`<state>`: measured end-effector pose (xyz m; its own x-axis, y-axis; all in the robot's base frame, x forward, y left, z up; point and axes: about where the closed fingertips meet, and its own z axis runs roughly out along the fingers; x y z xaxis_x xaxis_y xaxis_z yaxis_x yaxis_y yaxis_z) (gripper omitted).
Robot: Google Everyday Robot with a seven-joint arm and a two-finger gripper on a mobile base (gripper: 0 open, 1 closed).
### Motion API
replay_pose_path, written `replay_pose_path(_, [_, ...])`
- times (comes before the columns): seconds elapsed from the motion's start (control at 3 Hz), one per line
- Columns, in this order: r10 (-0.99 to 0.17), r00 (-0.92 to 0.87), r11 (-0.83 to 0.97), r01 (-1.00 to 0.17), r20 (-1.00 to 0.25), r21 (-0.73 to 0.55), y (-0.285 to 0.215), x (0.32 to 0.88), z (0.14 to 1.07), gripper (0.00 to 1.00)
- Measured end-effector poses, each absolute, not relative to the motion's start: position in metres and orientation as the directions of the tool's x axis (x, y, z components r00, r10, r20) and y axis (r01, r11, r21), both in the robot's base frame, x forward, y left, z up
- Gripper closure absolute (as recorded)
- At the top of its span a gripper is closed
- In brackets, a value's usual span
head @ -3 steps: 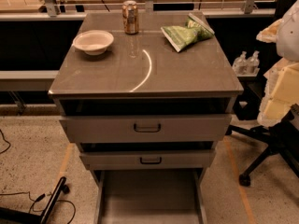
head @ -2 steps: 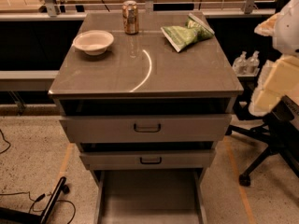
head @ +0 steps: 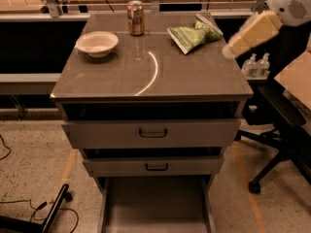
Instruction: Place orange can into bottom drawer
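The orange can (head: 135,18) stands upright at the back middle of the grey cabinet top (head: 146,81). The bottom drawer (head: 155,205) is pulled out at the foot of the cabinet, and its flat grey floor is bare. My arm reaches in from the upper right. My gripper (head: 229,49) is at the arm's blurred cream end, above the cabinet's right edge. It is well to the right of the can and apart from it. Nothing shows in it.
A white bowl (head: 97,43) sits left of the can and a green chip bag (head: 193,33) sits right of it. The two upper drawers (head: 152,133) with black handles are slightly ajar. An office chair (head: 282,130) and bottles (head: 256,64) stand on the right. Cables (head: 29,208) lie on the floor at left.
My arm has swung up and to the left, from beside the cabinet's right side to over its right edge. The can, bowl, bag and drawers have not moved.
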<state>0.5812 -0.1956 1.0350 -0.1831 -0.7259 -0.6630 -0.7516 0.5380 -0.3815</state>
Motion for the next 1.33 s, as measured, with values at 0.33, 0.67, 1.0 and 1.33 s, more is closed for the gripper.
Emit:
replay_pose_path(0.33, [-0.565, -0.125, 0.64, -0.69, -0.816, -0.338, -0.174, 0.634, 1.058, 0.0])
replay_pose_path(0.67, [-0.378, -0.078, 0.7, -0.676, -0.923, -0.23, -0.139, 0.675, 1.061, 0.0])
replay_pose_path(1.0, [-0.214, -0.006, 0.746, -0.646, -0.977, -0.159, -0.112, 0.714, 1.073, 0.0])
replay_pose_path(1.33, [-0.197, 0.015, 0.769, -0.618, -0.98, -0.164, -0.115, 0.719, 1.082, 0.0])
